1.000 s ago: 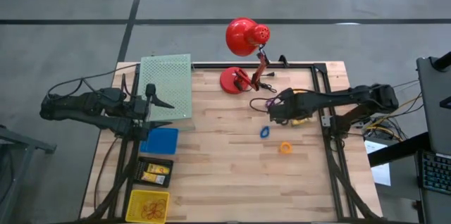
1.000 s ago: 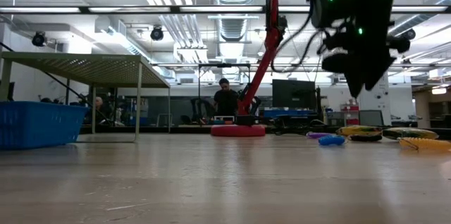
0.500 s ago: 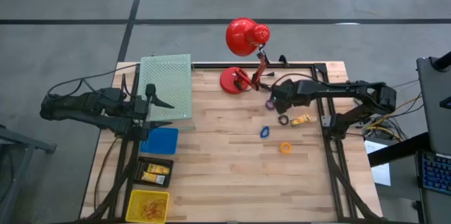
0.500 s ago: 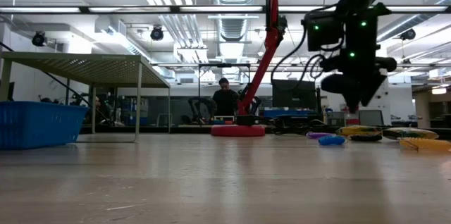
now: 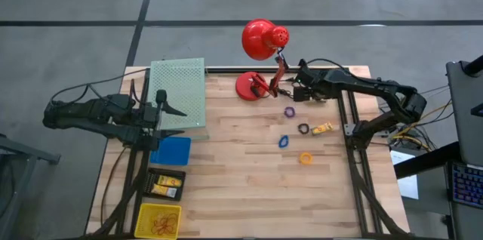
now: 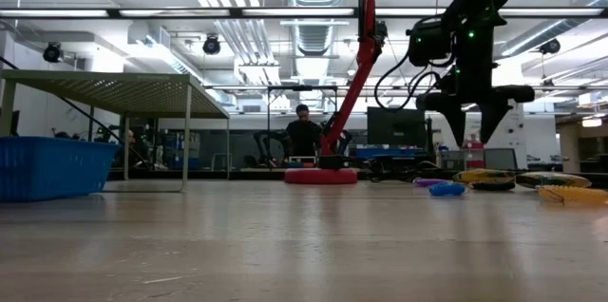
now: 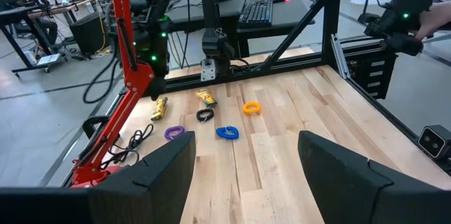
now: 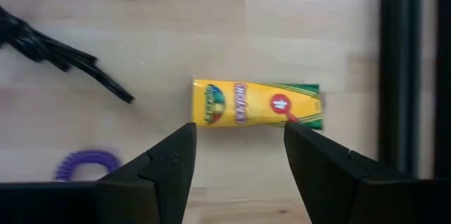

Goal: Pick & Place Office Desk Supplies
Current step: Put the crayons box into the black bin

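Small supplies lie on the wooden table near its right side: a purple ring [image 5: 289, 112], a black ring [image 5: 303, 128], a yellow piece [image 5: 323, 127], a blue ring [image 5: 284, 141] and an orange ring [image 5: 306, 158]. A second yellow piece, a flat crayon box [image 8: 257, 104], lies near the red lamp's base. My right gripper [image 8: 239, 131] hangs open above that box, fingers pointing down, well off the table [image 6: 467, 126]. My left gripper [image 7: 246, 143] waits open at the table's left side [image 5: 162, 108].
The red desk lamp [image 5: 260, 40] stands on its base [image 5: 249, 87] at the far edge, its black cord [image 8: 49, 51] running beside the crayon box. A green mesh shelf [image 5: 178, 93], blue bin [image 5: 171, 150], black tray [image 5: 164, 183] and yellow bin [image 5: 158, 220] line the left side.
My right gripper has moved from above the black ring and yellow piece toward the far edge, ending beside the lamp's base. Its fingers were apart and still stand apart. The supplies have stayed in place.
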### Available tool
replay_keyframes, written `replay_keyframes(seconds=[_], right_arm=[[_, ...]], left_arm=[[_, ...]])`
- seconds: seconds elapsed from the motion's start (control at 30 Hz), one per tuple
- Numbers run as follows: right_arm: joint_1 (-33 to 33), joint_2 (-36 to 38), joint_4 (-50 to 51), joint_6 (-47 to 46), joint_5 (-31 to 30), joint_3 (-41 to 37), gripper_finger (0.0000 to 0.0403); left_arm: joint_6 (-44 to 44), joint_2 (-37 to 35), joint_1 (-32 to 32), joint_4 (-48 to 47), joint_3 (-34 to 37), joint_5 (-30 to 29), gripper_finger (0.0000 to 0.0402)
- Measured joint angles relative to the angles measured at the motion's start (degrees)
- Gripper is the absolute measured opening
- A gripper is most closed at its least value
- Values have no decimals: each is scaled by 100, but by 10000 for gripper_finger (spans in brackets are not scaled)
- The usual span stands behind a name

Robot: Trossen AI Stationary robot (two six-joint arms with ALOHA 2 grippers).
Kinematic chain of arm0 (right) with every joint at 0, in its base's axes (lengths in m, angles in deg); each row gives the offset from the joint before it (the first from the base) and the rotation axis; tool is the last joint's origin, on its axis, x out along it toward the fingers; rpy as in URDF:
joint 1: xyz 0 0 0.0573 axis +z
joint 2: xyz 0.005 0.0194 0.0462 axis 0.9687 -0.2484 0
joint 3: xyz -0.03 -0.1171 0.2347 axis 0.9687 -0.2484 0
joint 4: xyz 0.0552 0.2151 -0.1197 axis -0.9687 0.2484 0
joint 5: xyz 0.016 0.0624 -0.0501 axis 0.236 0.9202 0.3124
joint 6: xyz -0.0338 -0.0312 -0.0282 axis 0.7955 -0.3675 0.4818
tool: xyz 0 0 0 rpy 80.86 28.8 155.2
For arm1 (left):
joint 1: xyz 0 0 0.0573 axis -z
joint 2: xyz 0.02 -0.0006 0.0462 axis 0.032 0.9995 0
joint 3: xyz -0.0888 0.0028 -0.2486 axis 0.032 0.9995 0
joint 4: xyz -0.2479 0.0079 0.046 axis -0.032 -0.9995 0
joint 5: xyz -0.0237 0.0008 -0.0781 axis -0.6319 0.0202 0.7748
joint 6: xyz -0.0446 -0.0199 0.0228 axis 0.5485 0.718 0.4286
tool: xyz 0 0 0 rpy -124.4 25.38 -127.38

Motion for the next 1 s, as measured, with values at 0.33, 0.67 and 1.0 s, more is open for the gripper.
replay_keyframes(seconds=[0.33,0.67,1.0], right_arm=[[-222,-7,-293,183,113,4,212],[-308,-541,-422,-142,-261,-60,212],[-454,-1430,-488,-371,-549,-47,212]], left_arm=[[0,0,0,0,0,0,256],[0,0,4,0,0,0,256],[0,0,4,1,0,-1,256]])
